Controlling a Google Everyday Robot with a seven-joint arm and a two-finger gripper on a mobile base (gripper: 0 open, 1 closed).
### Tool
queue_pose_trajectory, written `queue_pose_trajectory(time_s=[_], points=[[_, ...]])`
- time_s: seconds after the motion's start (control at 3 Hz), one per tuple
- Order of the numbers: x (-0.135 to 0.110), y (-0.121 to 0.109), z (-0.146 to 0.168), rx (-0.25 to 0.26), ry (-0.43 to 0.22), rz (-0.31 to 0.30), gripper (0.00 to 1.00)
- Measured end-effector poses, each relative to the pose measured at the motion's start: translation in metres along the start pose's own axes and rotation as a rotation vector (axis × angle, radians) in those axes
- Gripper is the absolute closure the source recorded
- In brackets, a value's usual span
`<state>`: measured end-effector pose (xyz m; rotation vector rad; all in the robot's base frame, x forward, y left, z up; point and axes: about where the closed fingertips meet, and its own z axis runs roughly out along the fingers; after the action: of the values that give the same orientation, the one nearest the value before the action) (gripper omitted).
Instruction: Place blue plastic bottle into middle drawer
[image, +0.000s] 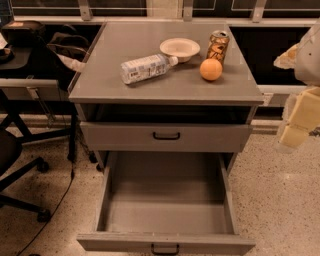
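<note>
The blue plastic bottle (147, 67) lies on its side on the grey cabinet top (165, 87), left of centre, with its white cap pointing right toward a bowl. The middle drawer (167, 210) is pulled wide open below, with a bare grey inside and its black handle at the front edge. My gripper (292, 132) is at the right edge of the view, pale and blurred. It hangs beside the cabinet at a height above its top, well to the right of the bottle and apart from it.
A white bowl (180, 49), an orange-brown drink can (218, 46) and an orange (211, 69) stand on the top, right of the bottle. The upper drawer front (166, 136) is closed. A desk and office chair (17, 165) stand at the left on speckled floor.
</note>
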<state>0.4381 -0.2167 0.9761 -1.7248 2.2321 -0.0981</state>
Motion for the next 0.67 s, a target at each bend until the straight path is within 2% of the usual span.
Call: queue_pose_trajectory(time_s=[0.33,0.67], points=[[0.000,0.000,0.000,0.000,0.000,0.000,0.00],[-0.012,-0.009,0.001,-0.031,-0.107,-0.132,0.00]])
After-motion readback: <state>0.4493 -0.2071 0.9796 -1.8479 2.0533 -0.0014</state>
